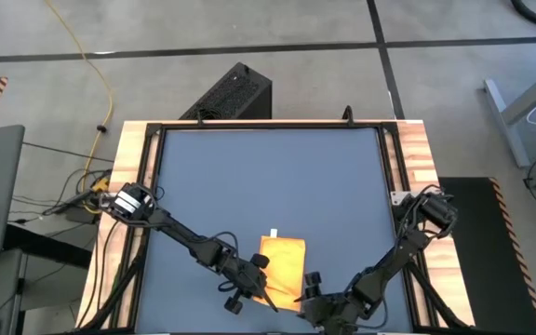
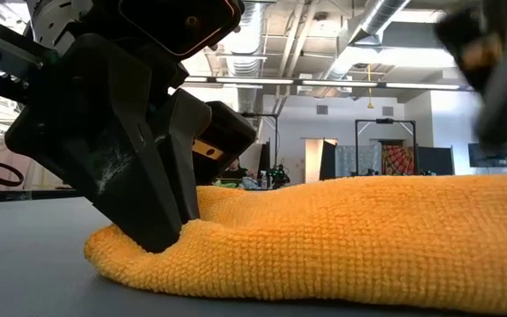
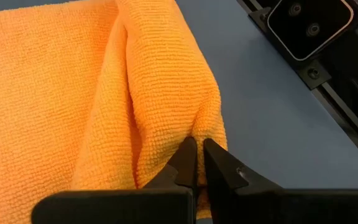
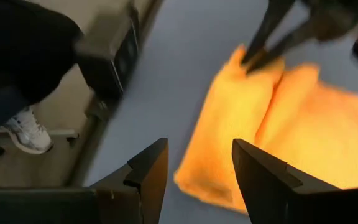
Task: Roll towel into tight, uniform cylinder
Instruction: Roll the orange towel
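The yellow towel (image 1: 285,265) lies folded on the dark blue mat (image 1: 268,177) near the table's near edge, its white tag (image 1: 273,234) at the far side. My left gripper (image 3: 199,155) sits at the towel's near left part, shut on a raised fold. My right gripper (image 4: 199,174) hovers open just off the towel's near right corner (image 4: 207,183), above the mat, with nothing between its fingers. In the low view the towel (image 2: 350,238) spreads low across the mat, with the left gripper (image 2: 161,233) at its left end. My left gripper pinches a raised ridge of the towel (image 3: 194,127) between its two fingertips, at the ridge's near end, several layers bunched together. The fingers slant down from the table's left and far side, along the ridge. The towel stays lying on the mat and is slack.
A dark camera block (image 3: 306,25) sits on the black rail at the table's near edge, close to the towel. Wooden side strips (image 1: 417,149) and a black frame border the mat. A person's shoe (image 4: 30,134) shows on the floor beyond the table.
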Controlling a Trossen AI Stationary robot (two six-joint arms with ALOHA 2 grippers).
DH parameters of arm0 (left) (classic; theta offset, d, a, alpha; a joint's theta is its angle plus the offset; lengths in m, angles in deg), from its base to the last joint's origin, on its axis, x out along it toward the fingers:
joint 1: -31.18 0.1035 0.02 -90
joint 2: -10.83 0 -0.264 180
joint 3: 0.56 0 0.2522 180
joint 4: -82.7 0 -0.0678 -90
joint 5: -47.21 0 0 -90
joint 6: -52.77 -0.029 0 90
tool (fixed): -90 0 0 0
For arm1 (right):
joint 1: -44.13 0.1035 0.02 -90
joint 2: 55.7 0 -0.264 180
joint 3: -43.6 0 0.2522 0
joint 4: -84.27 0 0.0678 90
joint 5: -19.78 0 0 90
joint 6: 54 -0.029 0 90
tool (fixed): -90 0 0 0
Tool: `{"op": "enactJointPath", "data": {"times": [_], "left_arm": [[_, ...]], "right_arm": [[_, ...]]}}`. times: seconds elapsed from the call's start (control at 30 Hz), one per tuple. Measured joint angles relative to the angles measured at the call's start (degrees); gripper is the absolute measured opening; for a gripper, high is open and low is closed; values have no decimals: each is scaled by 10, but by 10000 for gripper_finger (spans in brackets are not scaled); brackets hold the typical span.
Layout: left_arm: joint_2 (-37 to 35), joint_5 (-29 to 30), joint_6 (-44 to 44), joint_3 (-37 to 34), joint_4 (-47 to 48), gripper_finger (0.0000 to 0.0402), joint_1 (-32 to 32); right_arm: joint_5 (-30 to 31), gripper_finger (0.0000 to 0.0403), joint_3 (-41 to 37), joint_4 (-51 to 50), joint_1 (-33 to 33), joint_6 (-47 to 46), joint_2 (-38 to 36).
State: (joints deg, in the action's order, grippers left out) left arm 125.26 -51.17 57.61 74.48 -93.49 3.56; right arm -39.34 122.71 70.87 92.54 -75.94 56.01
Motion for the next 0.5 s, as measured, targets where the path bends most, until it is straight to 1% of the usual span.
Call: {"op": "enactJointPath", "data": {"times": [0.1,0.2,0.37,0.5], "left_arm": [[0,0,0,0,-1,0,0],[0,-2,0,0,-2,0,1],[0,-3,-2,0,-5,0,1],[0,-4,-3,0,-6,0,1]], "right_arm": [[9,203,26,-25,4,16,-9],[8,203,42,-28,4,23,-8],[8,203,43,-35,3,21,-5],[-1,203,43,-28,3,6,19]]}}
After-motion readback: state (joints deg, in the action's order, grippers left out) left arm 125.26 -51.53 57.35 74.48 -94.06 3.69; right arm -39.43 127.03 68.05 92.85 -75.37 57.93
